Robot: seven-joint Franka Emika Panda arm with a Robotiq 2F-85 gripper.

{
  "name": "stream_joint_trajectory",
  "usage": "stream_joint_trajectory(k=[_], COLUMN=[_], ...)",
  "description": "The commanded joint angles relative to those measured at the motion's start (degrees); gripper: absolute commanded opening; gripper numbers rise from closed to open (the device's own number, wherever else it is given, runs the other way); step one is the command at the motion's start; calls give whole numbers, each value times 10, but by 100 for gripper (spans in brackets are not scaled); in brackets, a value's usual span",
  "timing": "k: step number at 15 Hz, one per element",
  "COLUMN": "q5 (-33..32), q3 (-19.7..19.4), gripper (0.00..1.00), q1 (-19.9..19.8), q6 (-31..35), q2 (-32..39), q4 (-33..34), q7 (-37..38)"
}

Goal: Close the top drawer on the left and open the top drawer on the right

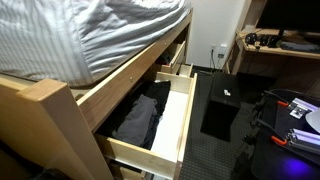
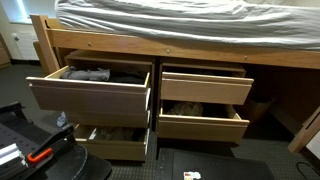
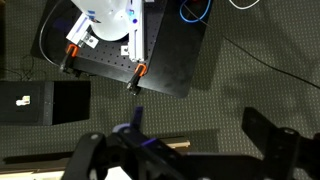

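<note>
In both exterior views the top left drawer (image 2: 90,92) (image 1: 176,118) under the wooden bed stands pulled far out, with dark clothes inside. The top right drawer (image 2: 200,86) is out only a little. My gripper (image 3: 180,150) shows only in the wrist view, at the bottom edge. Its two dark fingers are spread wide with nothing between them. It hangs above the carpet floor, near the drawers. The arm does not show in either exterior view.
The bottom left drawer (image 2: 115,143) and the bottom right drawer (image 2: 203,122) are also pulled out. A black platform with orange clamps (image 3: 150,60) holds the robot base. A black box (image 1: 222,105) (image 3: 40,100) stands on the floor by the drawers. A desk (image 1: 280,45) is at the back.
</note>
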Motion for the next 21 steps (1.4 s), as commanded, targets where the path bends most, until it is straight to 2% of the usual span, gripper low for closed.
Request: stream_joint_trajectory(k=[1, 3, 6, 7, 8, 11, 12, 15, 19, 20, 21], q5=[16, 25, 26, 25, 13, 14, 31, 1, -15, 0, 45], q3=[-1, -4, -10, -14, -11, -20, -24, -34, -51, -52, -51], gripper=[100, 100, 100, 100, 100, 100, 100, 100, 100, 100, 100], q1=[-6, -3, -4, -4, 5, 7, 1, -6, -8, -5, 1], q6=[20, 25, 51, 59, 39, 54, 131, 278, 471, 518, 528], q2=[39, 48, 109, 128, 98, 138, 129, 146, 124, 118, 107], q4=[-76, -130, -198, -211, -184, -209, -230, -284, -416, -455, -487], q7=[2, 1, -7, -7, 1, 0, 34, 64, 132, 152, 164])
